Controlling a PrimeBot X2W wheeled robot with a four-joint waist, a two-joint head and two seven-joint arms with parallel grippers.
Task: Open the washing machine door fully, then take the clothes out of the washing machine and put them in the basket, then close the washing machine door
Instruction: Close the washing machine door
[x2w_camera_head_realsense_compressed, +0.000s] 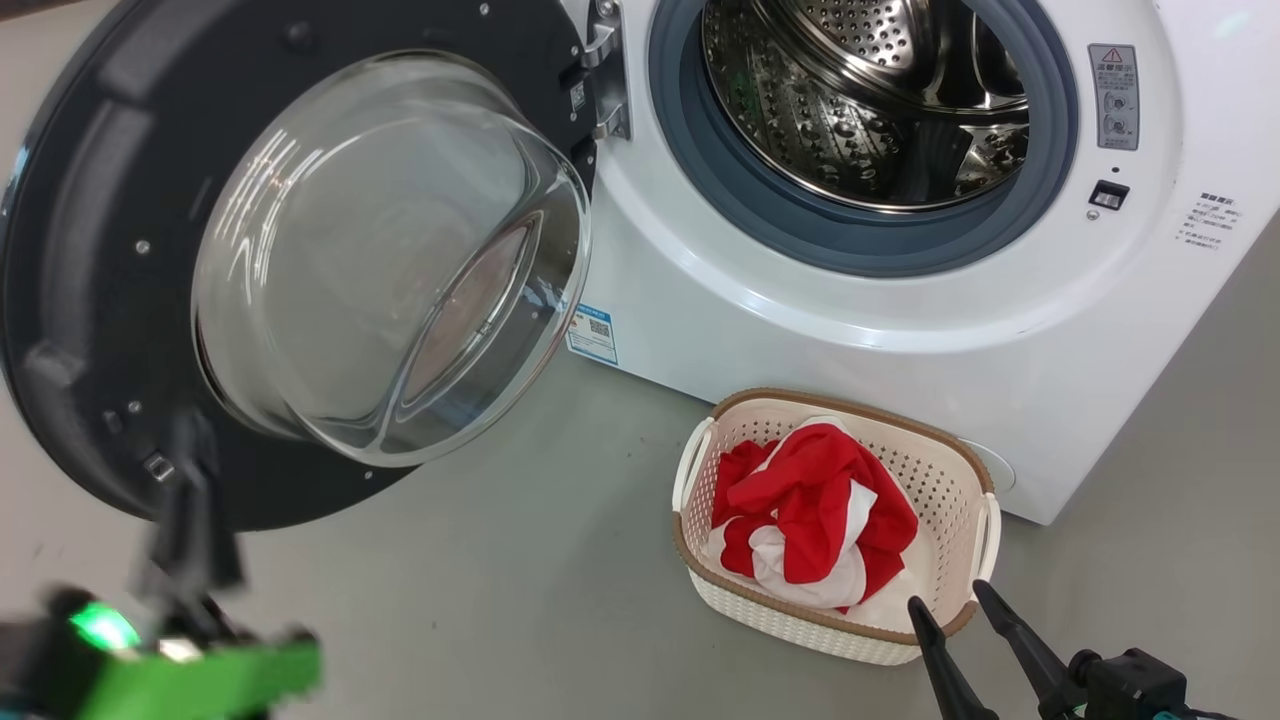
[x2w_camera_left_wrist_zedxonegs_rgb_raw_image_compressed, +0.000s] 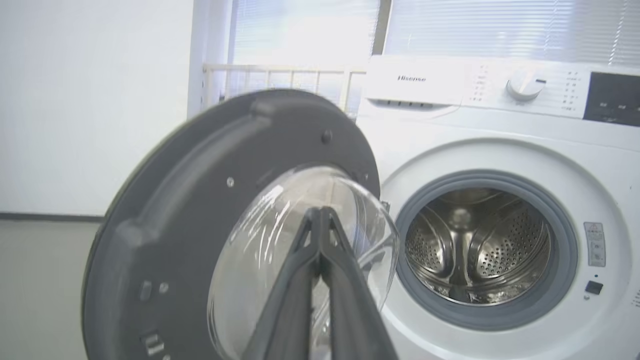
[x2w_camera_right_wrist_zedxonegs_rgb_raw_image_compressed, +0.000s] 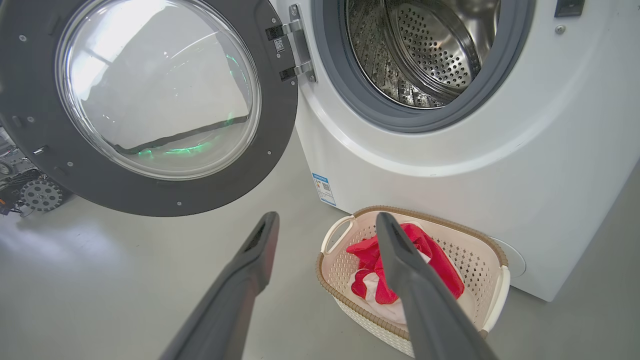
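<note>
The washing machine door (x2w_camera_head_realsense_compressed: 100, 250) stands swung open to the left, its glass bowl (x2w_camera_head_realsense_compressed: 380, 260) bulging toward me. The white washing machine (x2w_camera_head_realsense_compressed: 800, 320) shows a bare steel drum (x2w_camera_head_realsense_compressed: 860, 100). On the floor in front sits the basket (x2w_camera_head_realsense_compressed: 940, 480), and the red and white clothes (x2w_camera_head_realsense_compressed: 820, 500) lie inside it. My left gripper (x2w_camera_head_realsense_compressed: 188, 430) is blurred at the lower left, just before the door's lower rim. In the left wrist view my left gripper (x2w_camera_left_wrist_zedxonegs_rgb_raw_image_compressed: 320, 214) is shut on nothing, pointing at the door (x2w_camera_left_wrist_zedxonegs_rgb_raw_image_compressed: 200, 175). My right gripper (x2w_camera_head_realsense_compressed: 955, 610) is open beside the basket's near right corner. In the right wrist view that gripper (x2w_camera_right_wrist_zedxonegs_rgb_raw_image_compressed: 326, 220) hangs over the basket (x2w_camera_right_wrist_zedxonegs_rgb_raw_image_compressed: 480, 260) and the clothes (x2w_camera_right_wrist_zedxonegs_rgb_raw_image_compressed: 440, 265).
Grey floor (x2w_camera_head_realsense_compressed: 520, 560) spreads between the door and the basket. A blue label (x2w_camera_head_realsense_compressed: 593, 333) sits low on the machine's front. The control panel with its dial (x2w_camera_left_wrist_zedxonegs_rgb_raw_image_compressed: 524, 86) tops the machine. A geared wheel (x2w_camera_right_wrist_zedxonegs_rgb_raw_image_compressed: 40, 195) lies behind the door at far left. A white rack (x2w_camera_left_wrist_zedxonegs_rgb_raw_image_compressed: 280, 80) stands by the window.
</note>
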